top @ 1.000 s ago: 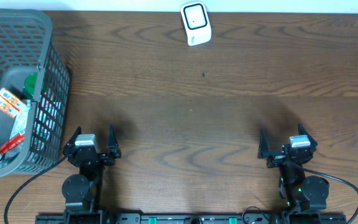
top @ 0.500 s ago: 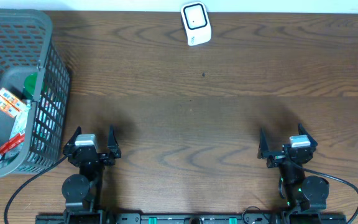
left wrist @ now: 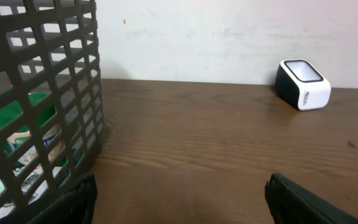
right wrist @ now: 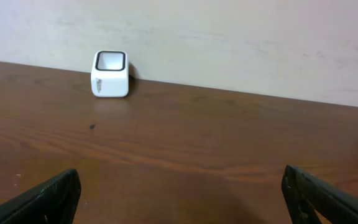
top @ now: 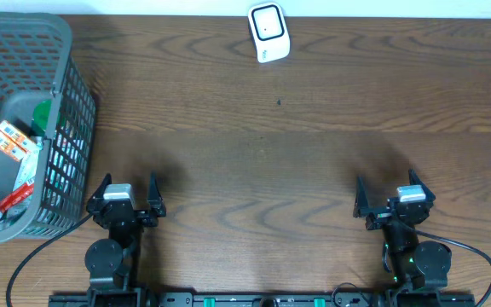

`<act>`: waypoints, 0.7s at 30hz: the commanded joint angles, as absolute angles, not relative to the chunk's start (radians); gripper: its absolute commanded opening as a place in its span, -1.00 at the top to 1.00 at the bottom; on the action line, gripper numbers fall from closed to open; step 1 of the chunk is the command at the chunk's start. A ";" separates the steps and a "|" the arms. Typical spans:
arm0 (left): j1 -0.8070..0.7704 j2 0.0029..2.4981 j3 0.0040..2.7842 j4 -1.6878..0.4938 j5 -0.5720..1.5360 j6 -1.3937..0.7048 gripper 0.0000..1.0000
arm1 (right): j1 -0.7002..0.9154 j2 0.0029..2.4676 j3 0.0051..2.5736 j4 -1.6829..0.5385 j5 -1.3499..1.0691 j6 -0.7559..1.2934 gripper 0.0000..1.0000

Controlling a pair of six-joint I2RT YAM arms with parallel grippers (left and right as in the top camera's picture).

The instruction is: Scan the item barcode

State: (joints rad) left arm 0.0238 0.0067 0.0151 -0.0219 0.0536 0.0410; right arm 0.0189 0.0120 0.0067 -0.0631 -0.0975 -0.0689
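A white barcode scanner [top: 268, 31] with a dark window stands at the table's far edge; it also shows in the left wrist view as the scanner [left wrist: 303, 84] and in the right wrist view as the scanner [right wrist: 110, 73]. Several items lie inside a grey mesh basket [top: 66, 102] at the far left: an orange-and-white box [top: 11, 141], something green [top: 43, 112] and a red-and-white packet [top: 14, 198]. My left gripper [top: 127, 195] hovers open near the front edge, just right of the basket. My right gripper [top: 389, 195] is open at the front right. Both hold nothing.
The basket wall [left wrist: 42, 99] fills the left side of the left wrist view, close to my left fingers. A pale wall runs behind the table's far edge. A small dark speck [top: 280, 103] lies on the wood below the scanner.
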 commanded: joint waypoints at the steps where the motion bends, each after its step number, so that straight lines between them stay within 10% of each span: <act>1: 0.028 0.004 0.004 -0.052 0.052 0.060 -0.75 | 0.030 0.010 0.006 -0.066 -0.103 -0.057 -0.98; 21: 0.028 0.065 0.426 -0.367 0.311 -0.088 -0.75 | 0.030 0.010 0.006 -0.066 -0.103 -0.057 -0.98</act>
